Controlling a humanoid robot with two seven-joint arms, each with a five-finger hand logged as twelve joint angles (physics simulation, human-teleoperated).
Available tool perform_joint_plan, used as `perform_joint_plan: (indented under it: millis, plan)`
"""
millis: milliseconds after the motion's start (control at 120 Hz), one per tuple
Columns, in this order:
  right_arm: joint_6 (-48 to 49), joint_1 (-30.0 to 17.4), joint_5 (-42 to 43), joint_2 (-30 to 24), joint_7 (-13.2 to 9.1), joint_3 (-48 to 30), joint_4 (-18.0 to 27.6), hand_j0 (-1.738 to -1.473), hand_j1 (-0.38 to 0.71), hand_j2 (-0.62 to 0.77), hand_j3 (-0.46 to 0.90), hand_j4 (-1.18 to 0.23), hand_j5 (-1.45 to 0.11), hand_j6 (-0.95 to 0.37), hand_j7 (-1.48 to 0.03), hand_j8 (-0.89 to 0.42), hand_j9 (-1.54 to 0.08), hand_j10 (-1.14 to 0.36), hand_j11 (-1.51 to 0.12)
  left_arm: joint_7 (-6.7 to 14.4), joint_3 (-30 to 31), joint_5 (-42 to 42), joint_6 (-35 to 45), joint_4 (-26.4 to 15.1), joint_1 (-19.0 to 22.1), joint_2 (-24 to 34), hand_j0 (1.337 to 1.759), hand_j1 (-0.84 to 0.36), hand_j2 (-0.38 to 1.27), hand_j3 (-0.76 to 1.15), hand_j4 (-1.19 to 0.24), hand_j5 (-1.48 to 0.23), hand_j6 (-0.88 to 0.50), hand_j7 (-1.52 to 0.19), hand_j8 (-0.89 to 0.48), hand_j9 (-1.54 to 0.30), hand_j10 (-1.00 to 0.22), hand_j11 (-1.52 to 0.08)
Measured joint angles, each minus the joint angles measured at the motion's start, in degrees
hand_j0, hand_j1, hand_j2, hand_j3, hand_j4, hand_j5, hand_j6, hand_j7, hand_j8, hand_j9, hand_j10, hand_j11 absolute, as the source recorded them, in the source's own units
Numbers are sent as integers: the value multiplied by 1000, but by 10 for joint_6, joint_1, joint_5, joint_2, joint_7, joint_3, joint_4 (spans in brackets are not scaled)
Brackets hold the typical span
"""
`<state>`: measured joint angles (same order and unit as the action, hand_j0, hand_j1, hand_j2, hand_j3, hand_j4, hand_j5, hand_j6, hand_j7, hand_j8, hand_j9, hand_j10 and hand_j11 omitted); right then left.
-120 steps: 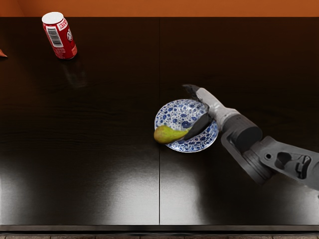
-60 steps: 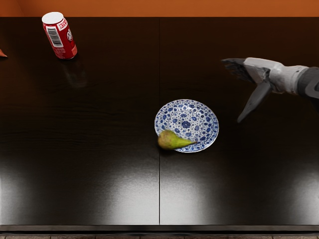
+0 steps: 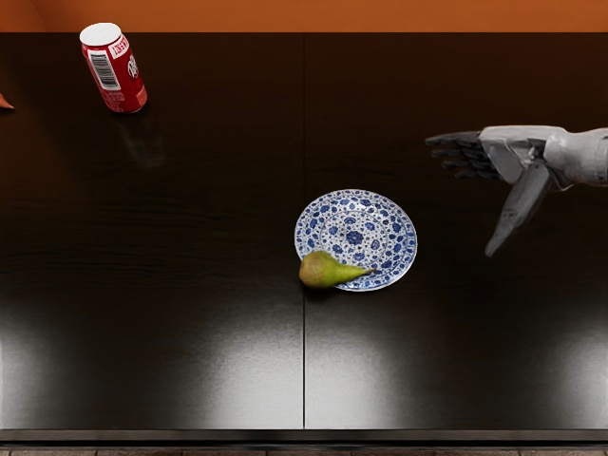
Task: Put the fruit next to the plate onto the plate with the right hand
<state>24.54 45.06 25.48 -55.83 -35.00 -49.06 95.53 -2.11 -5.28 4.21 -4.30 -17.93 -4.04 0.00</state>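
Observation:
A green-yellow pear (image 3: pixel 328 270) lies on its side at the front left rim of the blue-and-white patterned plate (image 3: pixel 366 223), its thin end over the rim and its thick end hanging past it over the table. My right hand (image 3: pixel 486 171) hovers well to the right of the plate, fingers spread and holding nothing; its arm comes in from the right edge. The left arm is out of sight.
A red soda can (image 3: pixel 114 67) stands at the far left back of the dark table (image 3: pixel 190 313). A small orange object (image 3: pixel 5 102) peeks in at the left edge. An orange wall runs along the back.
My right hand let go of the pear at the plate's rim and drew back up and to the right. The pear stayed at the rim, shifting slightly.

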Motion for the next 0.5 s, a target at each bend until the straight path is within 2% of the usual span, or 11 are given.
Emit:
perform_joint_plan:
  millis: [250, 333, 500]
  plan:
    - [12, 0, -7, 1, 0, 0, -1, -1658, -338, -1, 0, -13, -14, -14, -13, -13, -14, -12, -13, 0, 0, -1, 0, 0, 1, 0, 1658, 344, 1, 0, -4, -5, -4, -5, -4, -5, -4, -5]
    - [14, -1, -10, 1, 0, 1, -1, -1658, -338, -1, 0, -13, -14, -14, -13, -13, -14, -12, -13, 0, 1, -2, 0, 0, 35, 0, 1658, 344, 1, 0, -4, -5, -4, -5, -4, -5, -4, -5]
    - [21, -1, -19, 1, 0, 0, -1, -1658, -338, -1, 0, -13, -14, -14, -14, -13, -14, -12, -14, 0, 1, -2, 0, 0, 48, 0, 1658, 344, 1, 0, -4, -5, -4, -5, -4, -5, -4, -5]
